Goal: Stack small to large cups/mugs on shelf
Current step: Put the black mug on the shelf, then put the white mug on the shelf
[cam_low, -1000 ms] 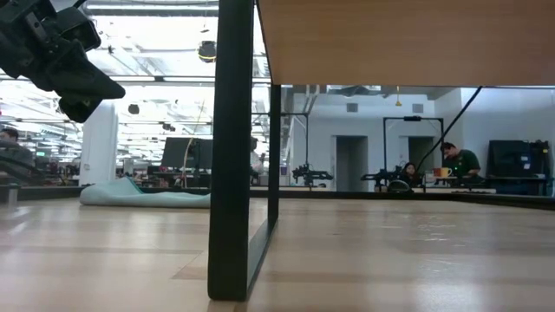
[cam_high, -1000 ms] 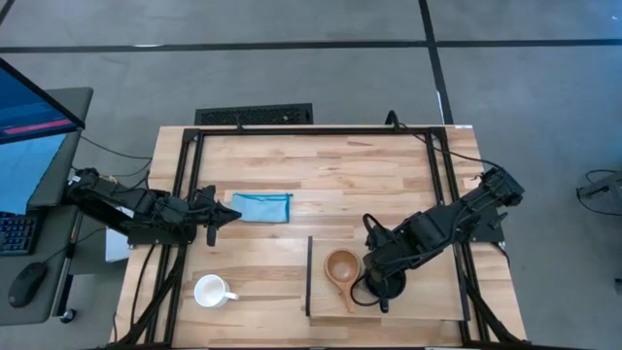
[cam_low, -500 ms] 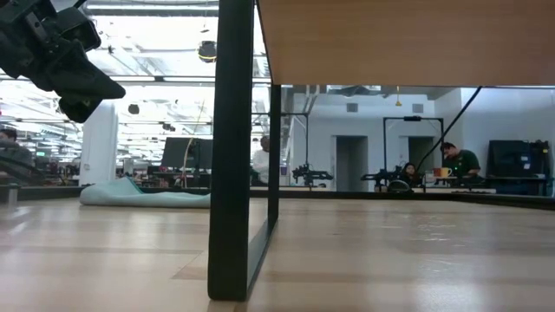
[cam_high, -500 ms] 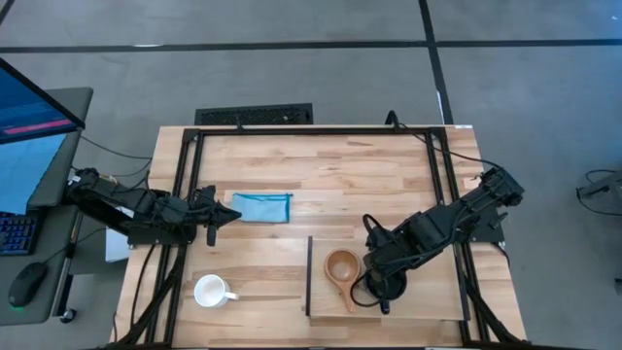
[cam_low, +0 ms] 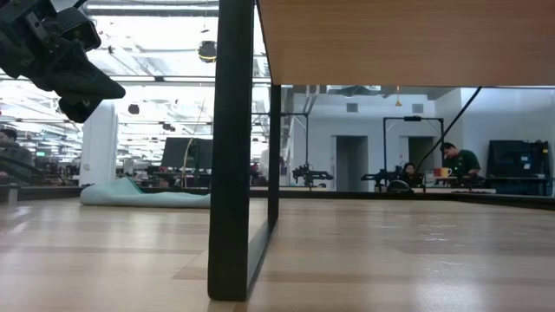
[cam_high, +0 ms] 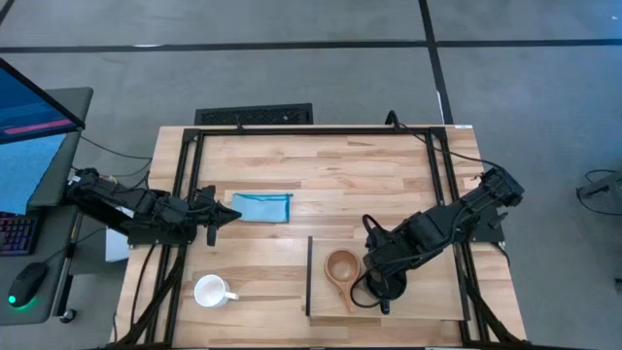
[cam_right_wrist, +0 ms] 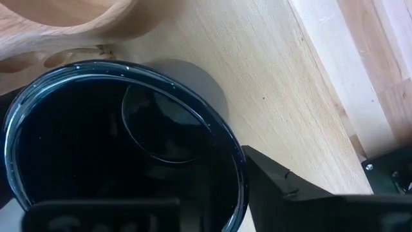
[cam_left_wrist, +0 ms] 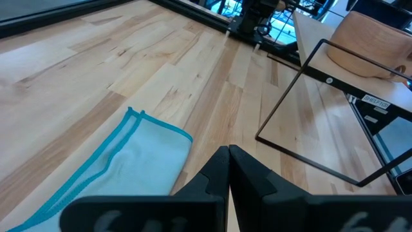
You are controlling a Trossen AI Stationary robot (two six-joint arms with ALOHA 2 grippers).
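So right now the right hand (cam_high: 382, 289) is down on the shelf (cam_high: 428, 297), sitting right over the black mug (cam_high: 387, 285). In the right wrist view one finger (cam_right_wrist: 302, 193) shows just outside the rim of the mug, and the glossy black inside fills most of that shot. I honestly can't tell whether the hand is gripping the mug or has some slack around it, so I'm not calling that one.

The wooden cup (cam_high: 341, 267) is on the shelf too, just beside the black mug on its left, handle pointing toward the shelf's near edge. The wrist view shows the two very close together, maybe touching, hard to say. The shelf itself sits at the desk's (cam_high: 340, 170) near edge, toward the right corner, with its dark edge strip (cam_high: 308, 275) on the left side.

The white mug (cam_high: 210, 290) is off on its own on the bare desk near the front-left corner, well apart from the shelf.

The left hand (cam_high: 230, 216) is pinched fully closed, holding nothing, parked over the left side of the desk with its tip just beside the blue cloth (cam_high: 264, 207). That cloth lies flat in the middle-left of the desk.
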